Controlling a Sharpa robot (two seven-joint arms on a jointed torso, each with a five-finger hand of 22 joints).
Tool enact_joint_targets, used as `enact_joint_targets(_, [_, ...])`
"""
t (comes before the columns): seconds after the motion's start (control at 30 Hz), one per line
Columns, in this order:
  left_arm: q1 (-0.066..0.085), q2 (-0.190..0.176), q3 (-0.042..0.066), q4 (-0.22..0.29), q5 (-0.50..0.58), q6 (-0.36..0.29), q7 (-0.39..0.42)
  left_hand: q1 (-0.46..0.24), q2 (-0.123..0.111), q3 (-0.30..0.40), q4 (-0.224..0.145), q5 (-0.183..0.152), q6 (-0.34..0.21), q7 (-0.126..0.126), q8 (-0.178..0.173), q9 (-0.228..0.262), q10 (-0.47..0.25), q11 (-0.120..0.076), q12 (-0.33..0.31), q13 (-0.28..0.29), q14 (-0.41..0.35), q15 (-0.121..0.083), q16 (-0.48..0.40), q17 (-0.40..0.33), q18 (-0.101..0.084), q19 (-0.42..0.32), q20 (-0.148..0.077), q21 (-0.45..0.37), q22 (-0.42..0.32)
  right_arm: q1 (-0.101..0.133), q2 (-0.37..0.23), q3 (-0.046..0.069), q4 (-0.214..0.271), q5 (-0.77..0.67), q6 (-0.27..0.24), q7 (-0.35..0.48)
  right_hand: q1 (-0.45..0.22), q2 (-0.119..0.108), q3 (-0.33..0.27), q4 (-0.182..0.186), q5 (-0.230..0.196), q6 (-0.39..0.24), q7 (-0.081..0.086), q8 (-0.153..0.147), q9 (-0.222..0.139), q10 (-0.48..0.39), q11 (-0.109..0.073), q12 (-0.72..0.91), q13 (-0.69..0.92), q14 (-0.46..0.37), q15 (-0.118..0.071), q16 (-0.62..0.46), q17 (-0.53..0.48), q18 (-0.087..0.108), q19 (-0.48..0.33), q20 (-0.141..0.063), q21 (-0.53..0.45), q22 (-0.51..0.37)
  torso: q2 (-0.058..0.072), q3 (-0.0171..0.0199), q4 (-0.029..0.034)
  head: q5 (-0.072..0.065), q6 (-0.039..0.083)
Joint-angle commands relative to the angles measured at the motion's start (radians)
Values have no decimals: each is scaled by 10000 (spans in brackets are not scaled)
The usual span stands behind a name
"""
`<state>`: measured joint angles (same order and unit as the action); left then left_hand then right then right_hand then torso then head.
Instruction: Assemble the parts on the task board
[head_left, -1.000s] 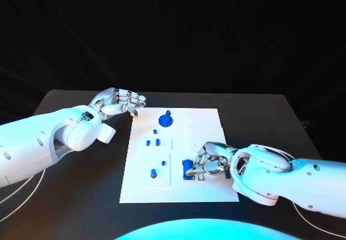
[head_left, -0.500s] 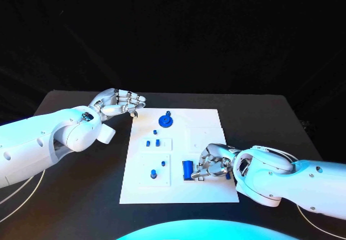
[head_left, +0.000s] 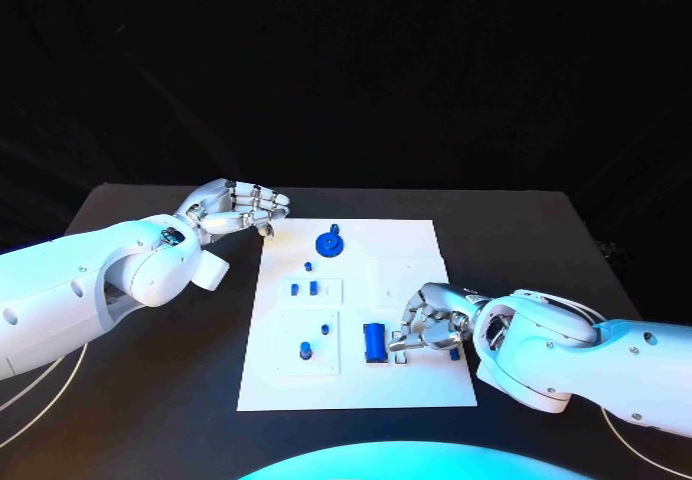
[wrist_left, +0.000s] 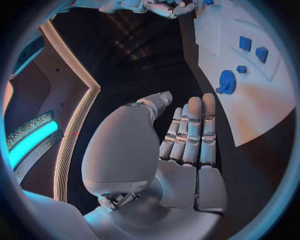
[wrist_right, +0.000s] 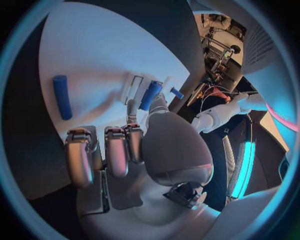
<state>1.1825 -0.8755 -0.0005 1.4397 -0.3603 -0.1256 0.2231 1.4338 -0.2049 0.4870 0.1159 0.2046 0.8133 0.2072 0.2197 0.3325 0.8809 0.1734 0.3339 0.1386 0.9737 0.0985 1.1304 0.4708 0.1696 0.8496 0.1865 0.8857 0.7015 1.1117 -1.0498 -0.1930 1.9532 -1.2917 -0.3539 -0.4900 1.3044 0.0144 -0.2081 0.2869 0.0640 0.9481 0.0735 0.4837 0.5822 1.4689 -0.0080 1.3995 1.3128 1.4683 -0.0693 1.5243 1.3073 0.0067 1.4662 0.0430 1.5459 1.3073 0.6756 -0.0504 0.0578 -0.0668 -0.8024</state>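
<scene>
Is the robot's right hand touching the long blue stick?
Apart. In the right wrist view, bare white board separates the right hand from the blue cylinder, which lies alone.

White task board (head_left: 411, 250), rectangular, lies flat mid-table, long side running away from the robot. Blue gear-like disc (head_left: 330, 242) with a raised hub sits near the far edge, left of centre. Just nearer, a small blue peg (head_left: 307, 266). Below that, two short blue pieces (head_left: 303, 288) stand side by side in a raised white square. Nearer still, another raised square carries a small blue stud (head_left: 325, 327) and a blue peg (head_left: 306, 350). A blue cylinder (head_left: 375, 341) lies lengthwise on the board's near right part, beside a white block.
</scene>
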Motion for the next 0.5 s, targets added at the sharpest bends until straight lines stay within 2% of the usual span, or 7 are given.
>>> enact_joint_targets(0.03, [4,9,6,44,102,21,351,-41,92,-26,19,28,-75,355,69,16,-63,6,68,10,-64,-24,53,-17,137,-13,41,-65,-10,207,-263,21,-8,360,-859,700,199,-44,-18,-29,71,-87,33,-69,-22,175,93,-47,1449,788,66,-41,1473,6,907,21,-83,2538,-19,-15,-12,-128,13])
enact_joint_targets(0.2, [3,2,6,91,155,-25,463,-52,84,-35,25,26,-75,352,73,18,-63,5,77,11,-69,-22,53,-19,136,-17,43,-69,-11,520,-947,25,-48,391,-847,957,619,-142,19,-74,114,-249,130,-273,-105,143,177,-90,1438,788,138,-43,1475,7,904,90,-89,2536,-6,-22,12,-333,24])
enact_joint_targets(0.27, [3,-5,6,120,169,-36,490,-52,84,-35,25,26,-75,352,73,18,-63,5,77,11,-69,-22,53,-19,136,-17,43,-69,-11,572,-1214,16,-62,300,-735,978,794,-157,44,-95,126,-262,153,-339,-135,137,197,-97,1440,790,158,-38,1486,3,912,111,-69,2542,-2,-25,11,-346,35])
enact_joint_targets(0.37, [2,-17,6,154,180,-42,511,-57,81,-40,29,25,-73,351,76,19,-63,5,84,12,-72,-22,54,-20,135,-19,44,-72,-13,582,-1487,-11,-58,126,-603,949,967,-157,72,-109,140,-266,174,-412,-173,135,214,-100,1442,793,175,-32,1501,1,915,129,-61,2545,3,-8,-25,-386,25])
enact_joint_targets(0.5, [1,-20,5,181,188,-40,523,-57,81,-40,29,25,-73,351,76,19,-63,5,84,12,-72,-22,54,-20,135,-19,44,-72,-13,465,-1798,-49,-26,-222,-385,808,1039,-140,88,-108,145,-248,178,-438,-189,134,219,-103,1443,790,180,-38,1489,0,918,137,-54,2547,-13,-1,-55,-494,3])
